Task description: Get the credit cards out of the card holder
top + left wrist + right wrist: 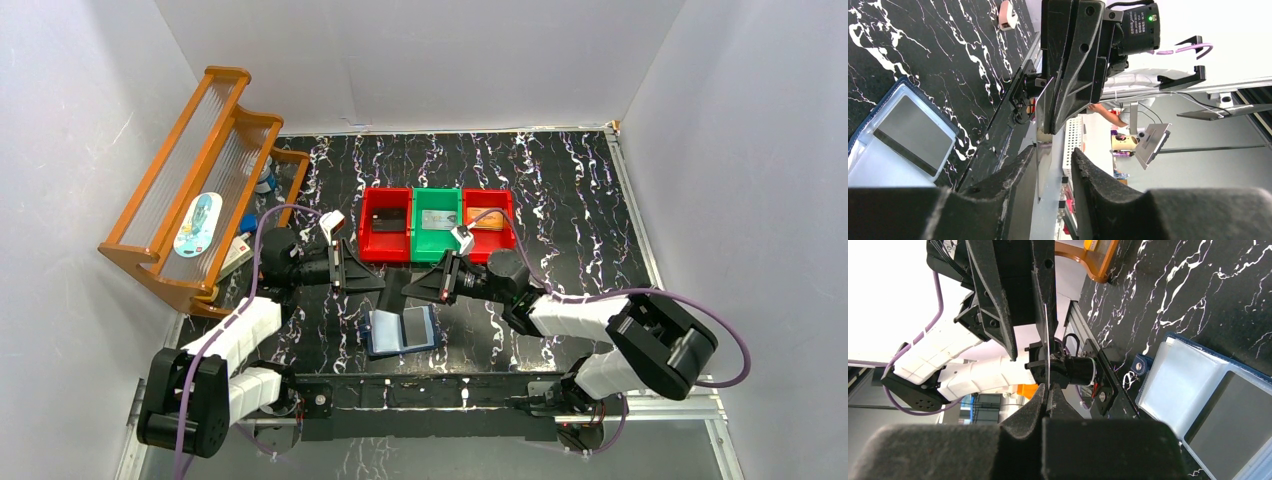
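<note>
The navy card holder [400,331] lies open on the table between the arms, pale sleeves up. It also shows in the left wrist view [878,150] and the right wrist view [1173,385]. A dark credit card [910,132] sits in one sleeve, as the right wrist view [1230,425] also shows. My right gripper [1049,390] is shut on a thin card [1046,350] seen edge-on, held above the table. My left gripper [1053,152] faces it with its jaws apart around that card's other end [1038,165]; the card lies beside one finger. Both grippers, left [372,280] and right [412,284], meet just behind the holder.
Three bins stand behind the grippers: a red one [372,240] holding a black card, a green one [437,246] holding a silver-grey card, and a red one [505,225] holding an orange card. A wooden rack [200,180] stands at the left.
</note>
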Controlling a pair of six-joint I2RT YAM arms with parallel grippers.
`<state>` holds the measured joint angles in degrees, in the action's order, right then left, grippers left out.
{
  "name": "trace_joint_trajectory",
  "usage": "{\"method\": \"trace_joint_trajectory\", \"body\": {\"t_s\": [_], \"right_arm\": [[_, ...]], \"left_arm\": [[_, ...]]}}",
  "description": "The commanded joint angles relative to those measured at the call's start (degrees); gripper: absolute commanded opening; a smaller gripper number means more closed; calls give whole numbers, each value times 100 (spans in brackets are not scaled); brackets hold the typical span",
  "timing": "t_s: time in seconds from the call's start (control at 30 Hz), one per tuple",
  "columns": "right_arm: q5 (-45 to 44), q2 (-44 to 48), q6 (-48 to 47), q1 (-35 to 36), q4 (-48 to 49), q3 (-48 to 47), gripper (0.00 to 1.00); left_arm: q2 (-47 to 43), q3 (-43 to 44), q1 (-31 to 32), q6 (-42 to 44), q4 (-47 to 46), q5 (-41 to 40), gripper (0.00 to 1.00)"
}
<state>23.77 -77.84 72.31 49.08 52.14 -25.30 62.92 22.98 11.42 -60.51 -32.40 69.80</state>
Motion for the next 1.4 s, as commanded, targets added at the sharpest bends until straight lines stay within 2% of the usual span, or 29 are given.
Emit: {"method": "trace_joint_trajectory", "body": {"t_s": [0.0,0.1,0.33,0.37,0.43,0.5,0.57,0.73,0.83,1.07,1.1,1.17,1.27,1.37], "right_arm": [[163,-127,125,-30,736,3,0],[159,-160,125,-30,749,-3,0],[252,-286,153,-30,883,-70,2],[262,-308,174,-30,935,-76,2],[295,-362,214,-34,980,-88,2],[303,-408,251,-30,1038,-89,3],[334,-473,301,-31,1130,-102,3],[470,-637,358,-30,1224,-188,4],[530,-734,405,-30,1331,-219,4],[509,-764,427,-30,1298,-195,6],[507,-748,410,-34,1232,-199,7],[479,-703,361,-33,1104,-199,11],[286,-533,276,-32,767,-153,27],[-16,-235,174,-90,255,-30,41]], "left_arm": [[-33,-26,-19,-116,-279,326,27],[-42,-22,-17,-133,-284,403,22],[-62,17,25,-111,-282,517,20],[-48,29,34,-98,-270,509,18],[-34,44,36,4,-133,429,6],[-33,72,36,227,196,270,2],[-42,107,38,453,470,221,3],[-120,266,67,899,1098,281,23],[-137,261,94,901,1113,297,24],[-150,198,96,892,1118,154,0],[-154,203,97,892,1122,130,0],[-161,232,89,913,1155,67,0],[-195,324,91,1037,1346,-70,0],[-226,593,95,1596,2116,-295,0]]}}
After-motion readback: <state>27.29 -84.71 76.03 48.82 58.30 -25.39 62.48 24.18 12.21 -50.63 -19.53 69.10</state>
